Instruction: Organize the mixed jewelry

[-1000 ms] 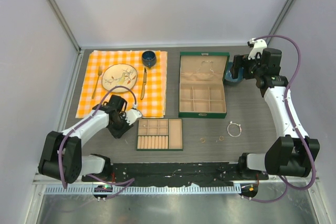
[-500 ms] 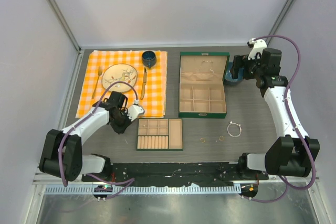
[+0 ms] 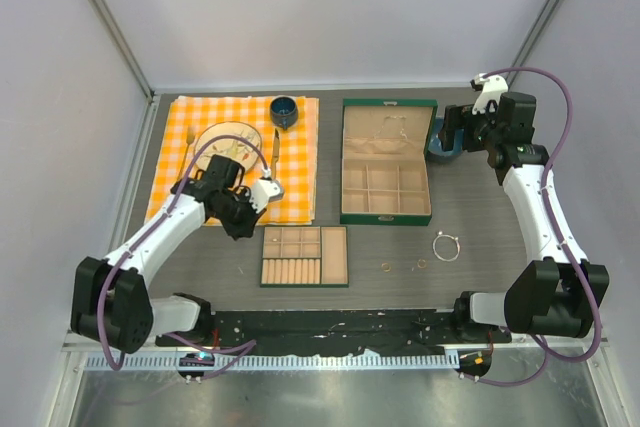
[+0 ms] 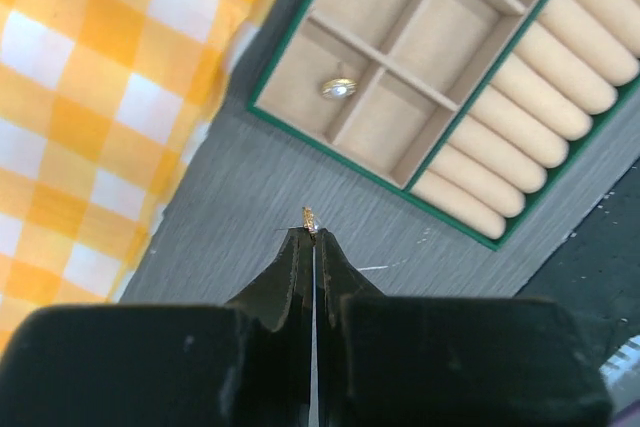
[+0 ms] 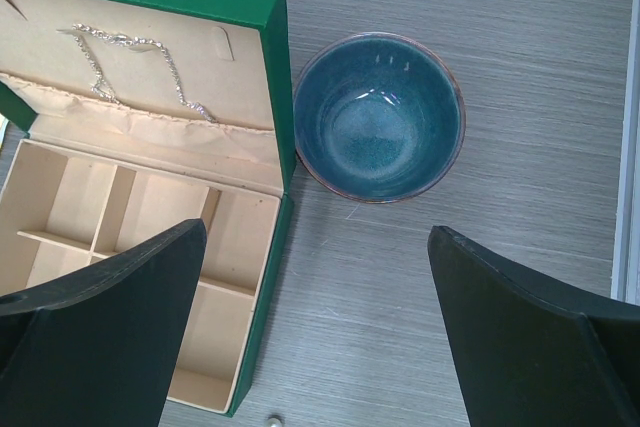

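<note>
Grey surface carries most of the jewelry unsorted: a bracelet (image 3: 446, 245), a gold ring (image 3: 386, 266) and a second ring (image 3: 421, 264) lie loose to the right of the tray (image 3: 304, 286), well apart from both hands, and the bracelet's end lies beside the box (image 5: 278, 77). One stored earring (image 4: 338, 88) sits in a corner compartment, and the left hand (image 4: 311, 235), pinched shut on a tiny gold piece (image 4: 309, 217), hangs just outside the tray's edge. With the right hand (image 5: 315, 229) spread wide and empty by a blue bowl (image 5: 378, 117), I judge the job barely begun.
</note>
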You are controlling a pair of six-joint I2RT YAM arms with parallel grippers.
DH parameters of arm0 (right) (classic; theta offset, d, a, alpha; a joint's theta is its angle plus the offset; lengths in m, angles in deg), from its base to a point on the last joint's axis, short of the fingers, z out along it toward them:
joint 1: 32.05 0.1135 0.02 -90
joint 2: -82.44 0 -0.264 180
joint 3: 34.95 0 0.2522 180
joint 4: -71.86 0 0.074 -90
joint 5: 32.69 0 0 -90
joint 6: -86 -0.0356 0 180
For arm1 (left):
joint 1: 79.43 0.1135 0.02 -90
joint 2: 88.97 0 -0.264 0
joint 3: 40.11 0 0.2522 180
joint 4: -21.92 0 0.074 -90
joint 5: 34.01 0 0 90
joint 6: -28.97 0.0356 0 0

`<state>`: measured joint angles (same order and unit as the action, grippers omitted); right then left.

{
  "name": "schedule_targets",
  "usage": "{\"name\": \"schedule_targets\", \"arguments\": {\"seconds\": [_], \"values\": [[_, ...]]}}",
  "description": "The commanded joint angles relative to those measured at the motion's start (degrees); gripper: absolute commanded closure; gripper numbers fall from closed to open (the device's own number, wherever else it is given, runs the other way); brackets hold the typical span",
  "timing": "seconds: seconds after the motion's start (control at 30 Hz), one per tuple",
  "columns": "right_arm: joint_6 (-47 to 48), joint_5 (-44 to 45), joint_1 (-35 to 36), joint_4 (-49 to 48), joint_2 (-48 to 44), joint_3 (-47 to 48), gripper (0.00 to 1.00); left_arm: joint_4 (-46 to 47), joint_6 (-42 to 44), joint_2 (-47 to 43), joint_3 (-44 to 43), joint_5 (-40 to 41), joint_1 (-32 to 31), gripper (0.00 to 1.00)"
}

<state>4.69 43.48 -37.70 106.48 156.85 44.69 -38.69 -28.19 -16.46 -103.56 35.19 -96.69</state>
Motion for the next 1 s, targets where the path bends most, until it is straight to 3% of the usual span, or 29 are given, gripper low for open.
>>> {"name": "schedule_targets", "arguments": {"seconds": [0.0, 0.43, 0.97], "values": [[0.36, -0.24, 0.03, -1.44, 0.21, 1.79, 0.00, -1.14, -2.25, 1.23, -2.07, -2.85, -4.09, 1.00], [0.36, 0.03, 0.03, -1.35, 0.30, 1.79, 0.00, 2.81, -5.59, 6.76, -1.81, 0.31, -13.15, 1.00], [0.63, 0.20, 0.03, -1.26, 0.38, 1.79, 0.00, 6.77, -7.09, 11.69, -0.50, 2.86, -16.14, 0.97]]}}
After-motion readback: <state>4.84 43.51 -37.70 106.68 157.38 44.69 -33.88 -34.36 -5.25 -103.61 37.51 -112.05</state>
